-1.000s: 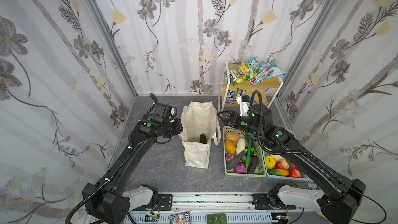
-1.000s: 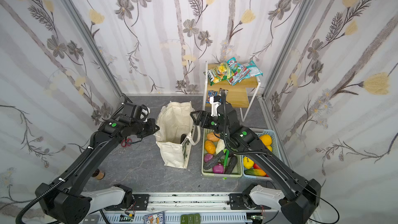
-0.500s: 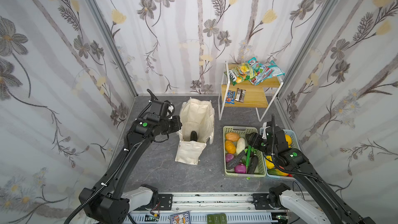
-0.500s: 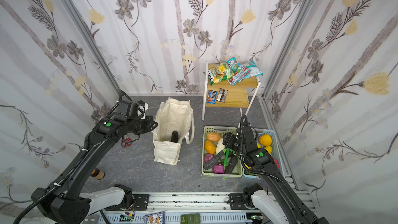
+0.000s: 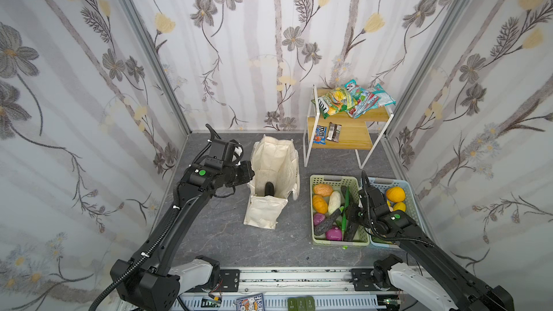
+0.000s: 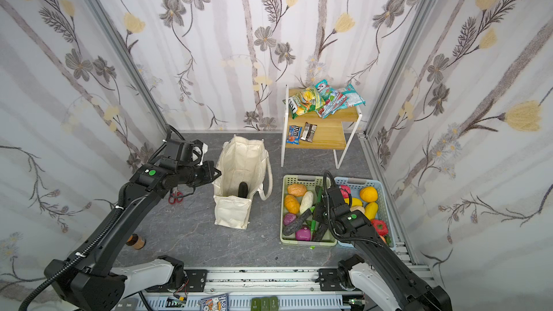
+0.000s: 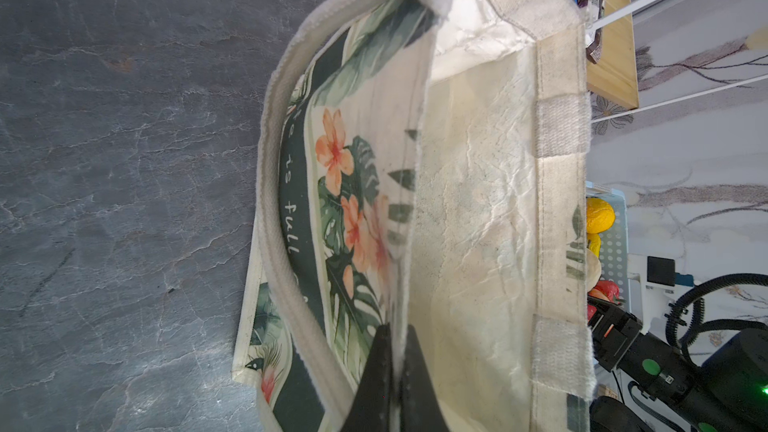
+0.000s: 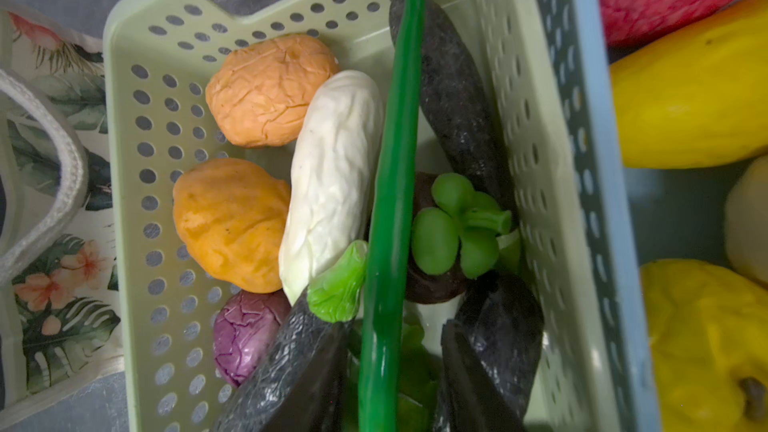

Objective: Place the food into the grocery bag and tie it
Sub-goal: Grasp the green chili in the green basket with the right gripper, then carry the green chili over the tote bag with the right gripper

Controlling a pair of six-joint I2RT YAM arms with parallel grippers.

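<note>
The cream grocery bag (image 5: 275, 157) (image 6: 242, 160) stands open in both top views, with a dark piece of food (image 5: 269, 188) inside. My left gripper (image 5: 250, 175) (image 7: 397, 338) is shut on the bag's near rim, the printed side (image 7: 332, 184) outside it. In the pale green basket (image 5: 332, 178) (image 8: 124, 160) my right gripper (image 5: 347, 216) (image 8: 395, 326) is low and open, one finger on each side of the long green stalk (image 8: 399, 139). Beside it lie a purple onion (image 8: 245, 334) and a tan potato (image 8: 270, 89). The yellow-green snack packet (image 5: 335, 101) lies on the shelf.
A blue basket (image 5: 386, 180) of yellow and red fruit touches the green basket on the right. The wooden shelf (image 5: 350, 139) at the back holds teal-red packets and small candy bars (image 5: 327, 133). Red scissors (image 6: 176, 197) lie on the floor left of the bag.
My right arm has swung from beside the bag back over the green basket and come down, its jaws narrowing round the green stalk. The left gripper keeps its hold on the bag rim.
</note>
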